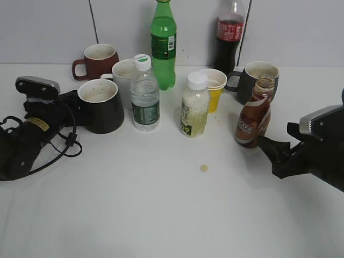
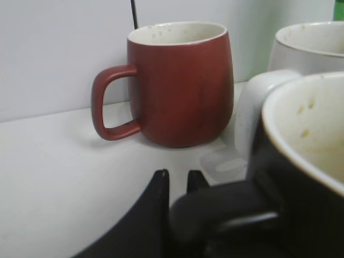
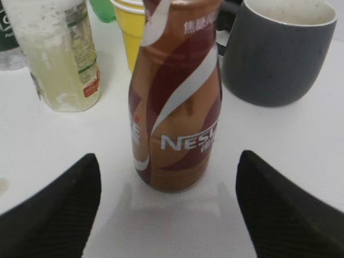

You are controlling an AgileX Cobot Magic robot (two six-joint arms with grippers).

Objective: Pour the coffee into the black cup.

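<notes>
The coffee, a waisted brown Nescafe bottle with no cap, stands upright at the right; it fills the middle of the right wrist view. My right gripper is open, its fingers spread wide on either side just short of the bottle's base, not touching it. The black cup stands at the left, off-white inside. My left gripper is shut on its black loop handle; the two fingertips lie close together.
A reddish-brown mug, white mug, water bottle, green bottle, milky bottle, yellow cup, cola bottle and dark grey mug crowd the back. A small stain marks the table's middle.
</notes>
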